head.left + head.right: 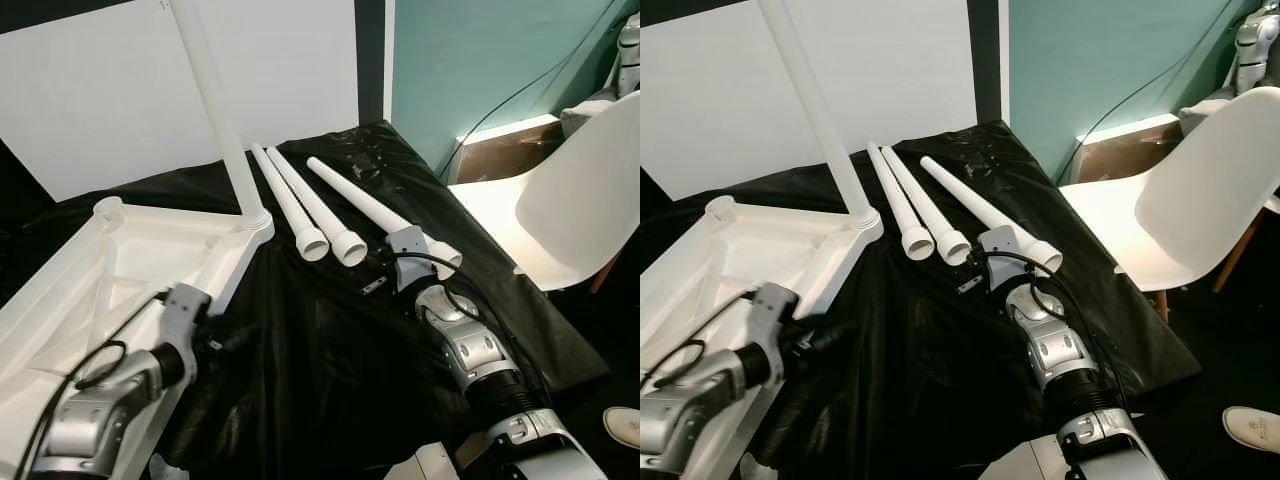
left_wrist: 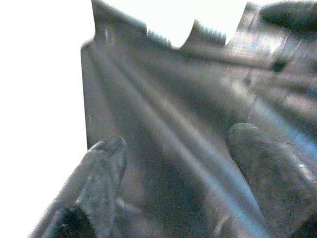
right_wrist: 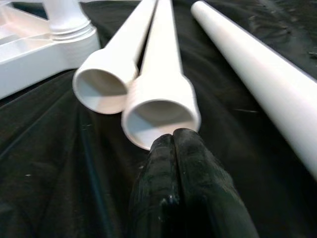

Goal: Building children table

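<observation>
One leg fitted, three legs loose: leg-mounting step in hand.

Inverted tabletop (image 1: 120, 260) lies at the left on the black sheet (image 1: 330, 350), with one leg (image 1: 215, 110) standing upright in its far right corner socket. Three loose legs (image 1: 300, 205) lie side by side at centre, long axes running near to far, wide open ends nearest the robot, tapered tips far. Right gripper (image 3: 173, 148), fingers pressed together and holding nothing, sits just at the open mouth of the middle leg (image 3: 161, 106). Left gripper (image 2: 173, 163), fingers parted, rests by the tabletop's near right edge. Next move, as judged: spread the right fingers, grasp a leg, tilt it upright, seat it in a free socket.
</observation>
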